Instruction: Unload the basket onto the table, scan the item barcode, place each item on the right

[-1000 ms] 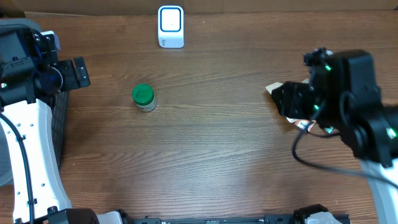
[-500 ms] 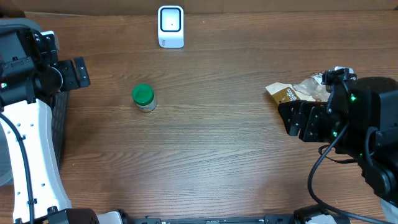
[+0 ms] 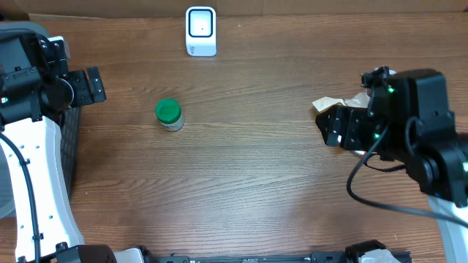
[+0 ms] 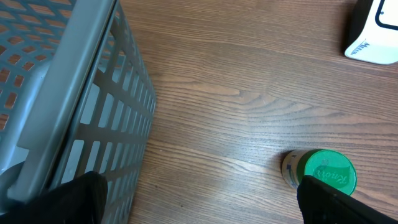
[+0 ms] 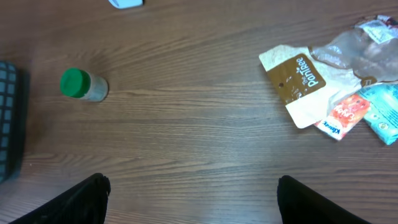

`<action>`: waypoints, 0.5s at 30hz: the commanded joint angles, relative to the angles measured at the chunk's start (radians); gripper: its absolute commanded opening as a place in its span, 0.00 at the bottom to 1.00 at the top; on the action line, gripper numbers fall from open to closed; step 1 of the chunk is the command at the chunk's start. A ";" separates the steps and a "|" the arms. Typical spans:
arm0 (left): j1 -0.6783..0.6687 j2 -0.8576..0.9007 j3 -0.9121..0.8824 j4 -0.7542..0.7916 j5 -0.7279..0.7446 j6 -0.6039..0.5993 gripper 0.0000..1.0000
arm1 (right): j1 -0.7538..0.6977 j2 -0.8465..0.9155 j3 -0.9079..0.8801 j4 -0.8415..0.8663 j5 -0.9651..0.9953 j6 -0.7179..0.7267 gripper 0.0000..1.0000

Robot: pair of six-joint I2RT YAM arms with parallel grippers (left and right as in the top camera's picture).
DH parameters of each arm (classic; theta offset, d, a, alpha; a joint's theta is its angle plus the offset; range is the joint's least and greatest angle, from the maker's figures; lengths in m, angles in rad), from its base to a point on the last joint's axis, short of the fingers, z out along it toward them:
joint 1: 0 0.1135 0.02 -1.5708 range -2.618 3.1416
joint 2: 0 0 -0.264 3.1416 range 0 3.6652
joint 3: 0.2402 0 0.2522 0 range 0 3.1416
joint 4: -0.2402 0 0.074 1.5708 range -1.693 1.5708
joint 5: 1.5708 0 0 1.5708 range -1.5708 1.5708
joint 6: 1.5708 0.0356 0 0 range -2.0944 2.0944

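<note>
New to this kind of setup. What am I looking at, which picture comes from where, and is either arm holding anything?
Two robot arms sit at a wooden table, each ending in a two-finger gripper. The wide picture looks straight down from above. The other two come from cameras on the wrists, so the dark shapes in their bottom corners belong to that arm's own gripper. The left gripper is open beside a grey basket, with a green-lidded jar in its view. The right gripper is open too, next to a pile of packets: a brown pouch, a clear wrapper and an orange packet. A white scanner stands at the far edge. Nothing is held.
</note>
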 commanded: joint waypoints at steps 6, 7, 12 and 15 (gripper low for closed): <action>0.002 0.003 0.007 0.002 0.006 0.016 1.00 | 0.003 0.019 0.017 -0.002 0.029 0.003 0.79; 0.002 0.003 0.007 0.005 0.006 0.016 1.00 | 0.003 0.018 0.017 -0.003 0.032 0.004 0.79; 0.002 0.003 0.007 0.009 0.003 0.016 1.00 | 0.003 0.016 0.017 -0.025 0.068 0.003 0.84; 0.002 0.003 0.007 0.009 0.004 0.016 1.00 | 0.003 0.016 0.017 -0.028 0.081 0.004 0.88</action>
